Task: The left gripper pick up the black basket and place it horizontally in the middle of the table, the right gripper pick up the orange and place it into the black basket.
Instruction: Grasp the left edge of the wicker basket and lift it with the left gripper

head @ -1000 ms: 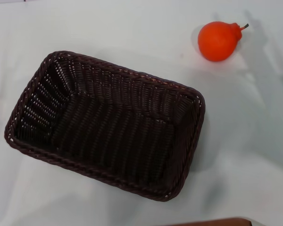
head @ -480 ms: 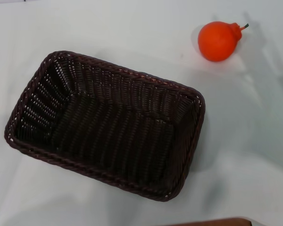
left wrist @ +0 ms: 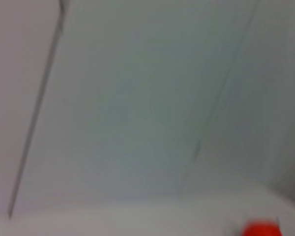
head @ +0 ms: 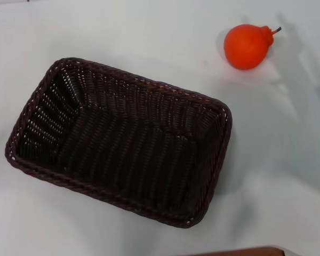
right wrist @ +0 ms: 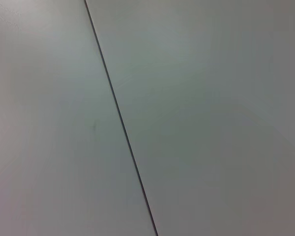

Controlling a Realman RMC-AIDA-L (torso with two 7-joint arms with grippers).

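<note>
Still at the start: black basket [head: 119, 143] sitting slanted near the left edge of the table [head: 122, 37], orange [head: 247, 46] fruit by the far right corner, no gripper showing so grip unknown, next lift and straighten basket.

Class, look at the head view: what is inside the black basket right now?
Nothing lies inside the black basket; only its woven floor and walls show. The orange fruit sits outside on the table, apart from it. The near wall's inner face is hidden.
</note>
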